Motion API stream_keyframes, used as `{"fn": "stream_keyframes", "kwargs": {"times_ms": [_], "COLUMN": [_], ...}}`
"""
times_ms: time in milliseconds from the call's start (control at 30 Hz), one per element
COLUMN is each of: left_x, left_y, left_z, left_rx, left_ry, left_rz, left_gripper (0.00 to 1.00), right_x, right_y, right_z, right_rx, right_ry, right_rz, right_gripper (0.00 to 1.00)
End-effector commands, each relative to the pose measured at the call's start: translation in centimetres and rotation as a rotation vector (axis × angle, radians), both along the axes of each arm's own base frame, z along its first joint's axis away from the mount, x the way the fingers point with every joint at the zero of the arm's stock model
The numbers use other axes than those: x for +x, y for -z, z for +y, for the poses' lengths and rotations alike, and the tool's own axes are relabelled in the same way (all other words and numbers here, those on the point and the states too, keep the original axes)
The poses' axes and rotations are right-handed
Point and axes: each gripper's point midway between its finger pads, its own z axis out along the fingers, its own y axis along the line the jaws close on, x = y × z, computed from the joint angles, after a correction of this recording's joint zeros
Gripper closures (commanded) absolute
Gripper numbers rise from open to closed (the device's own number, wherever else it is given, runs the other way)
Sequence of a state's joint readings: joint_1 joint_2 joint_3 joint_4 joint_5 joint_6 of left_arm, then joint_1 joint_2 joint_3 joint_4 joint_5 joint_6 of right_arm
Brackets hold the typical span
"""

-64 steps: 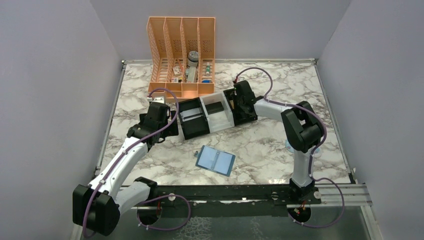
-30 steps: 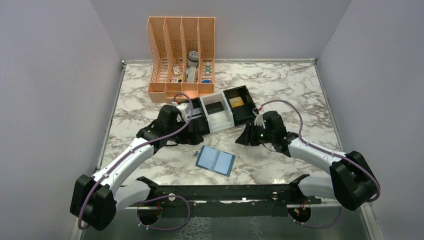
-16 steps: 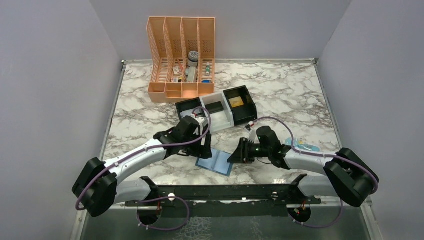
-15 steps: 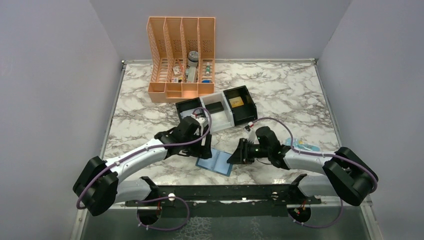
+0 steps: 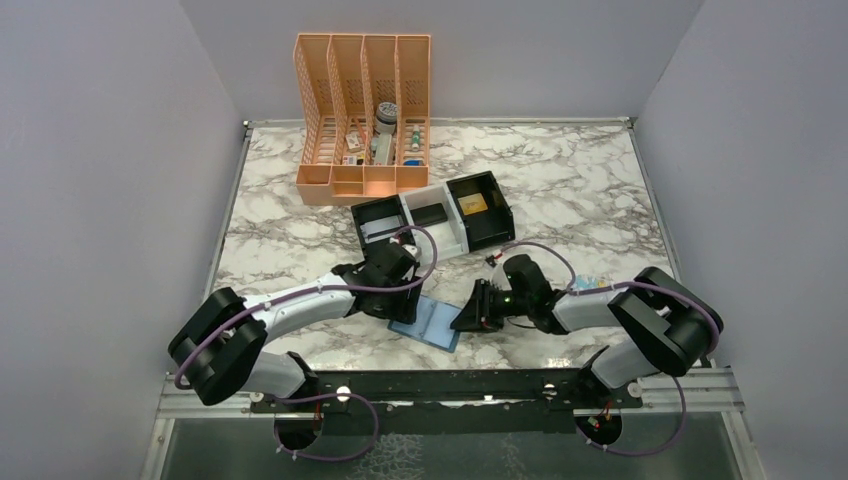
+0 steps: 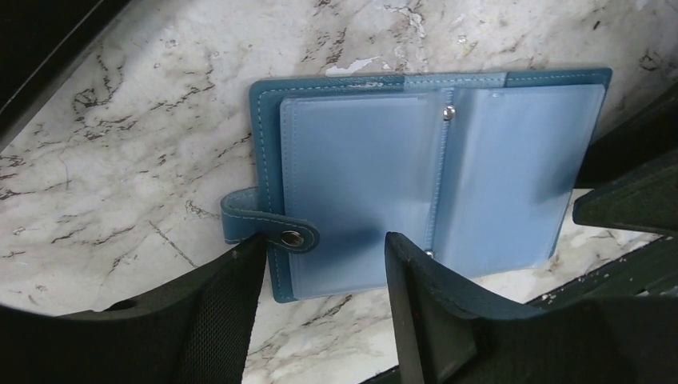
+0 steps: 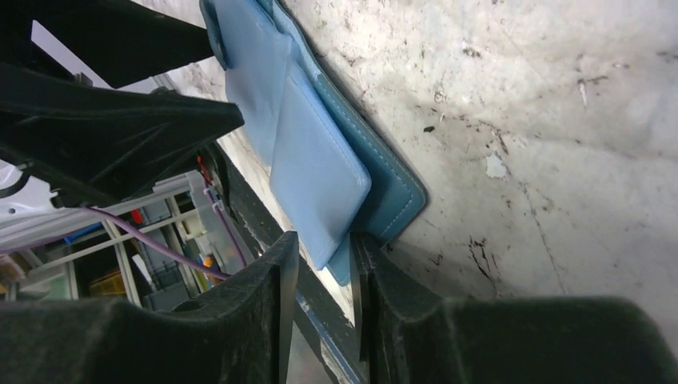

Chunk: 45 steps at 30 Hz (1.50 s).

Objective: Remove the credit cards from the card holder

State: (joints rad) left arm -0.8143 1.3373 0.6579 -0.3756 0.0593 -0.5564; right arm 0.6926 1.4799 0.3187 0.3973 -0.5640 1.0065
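Straddling the holder's snap tab, the left gripper stands with its black, mesh-textured fingers spread apart, gripping nothing. The card holder lies open and flat on the veined marble table, near its front edge: stitched blue cover, frosted plastic sleeves, small metal studs along the fold. At its right edge, the right gripper has its jaws close together around a sleeve corner; whether they pinch it I cannot tell.

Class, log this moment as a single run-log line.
card holder open flat on table | left gripper jaws open over clasp side | right gripper jaws narrow at opposite edge, grip unclear
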Motion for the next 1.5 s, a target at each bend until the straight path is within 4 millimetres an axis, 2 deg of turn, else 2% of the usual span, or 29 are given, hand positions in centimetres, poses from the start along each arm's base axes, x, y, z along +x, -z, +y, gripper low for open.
{"fn": "stream_keyframes", "kwargs": {"times_ms": [0,100,167,233,267,400,533,633,800,933,1133,1233,1467], "left_x": [-0.7,-1.1,-1.3,-1.4,-1.4,-1.2,-0.9,-0.5,0.7,1.3,1.2,1.1,2.0], "left_y": [1.5,1.9,2.0,2.1,2.1,1.8,1.5,0.7,-2.2,-4.6,-5.5,-5.8,-6.4], "left_z": [0.4,0.1,-0.2,-0.4,-0.4,-0.8,-1.0,-1.4,-2.8,-4.1,-4.6,-4.3,-1.5], "left_rx": [0.047,0.049,0.044,0.045,0.045,0.042,0.041,0.021,-0.063,-0.157,-0.219,-0.211,-0.124], "left_ry": [0.000,0.013,0.025,0.028,0.028,0.026,0.024,0.009,-0.017,-0.045,-0.089,-0.104,-0.223], "left_rz": [0.010,0.022,0.025,0.023,0.023,0.010,0.001,-0.021,-0.082,-0.115,-0.113,-0.117,-0.186], "left_gripper": [0.45,0.52,0.54,0.56,0.56,0.59,0.60,0.58,0.48,0.42,0.39,0.38,0.36], "right_x": [0.8,1.6,2.2,2.7,3.0,4.9,6.0,6.0,4.6,4.4,4.4,4.2,4.2], "right_y": [-0.2,-0.9,-1.6,-2.3,-2.5,-1.6,1.0,2.3,1.7,1.6,1.6,1.8,1.9], "right_z": [1.1,2.0,2.5,3.0,3.1,2.4,-0.5,-2.2,-1.0,-1.0,-1.3,-1.3,-1.5], "right_rx": [0.031,0.052,0.073,0.084,0.078,-0.105,-0.346,-0.448,-0.355,-0.349,-0.359,-0.360,-0.370], "right_ry": [-0.002,-0.010,-0.014,-0.024,-0.025,-0.002,0.021,0.019,-0.069,-0.078,-0.078,-0.084,-0.084], "right_rz": [-0.010,-0.026,-0.044,-0.072,-0.090,-0.160,-0.215,-0.219,-0.223,-0.225,-0.230,-0.222,-0.224], "right_gripper": [0.69,0.72,0.80,0.96,0.99,0.99,0.99,0.99,0.99,0.99,0.99,0.99,0.99]}}
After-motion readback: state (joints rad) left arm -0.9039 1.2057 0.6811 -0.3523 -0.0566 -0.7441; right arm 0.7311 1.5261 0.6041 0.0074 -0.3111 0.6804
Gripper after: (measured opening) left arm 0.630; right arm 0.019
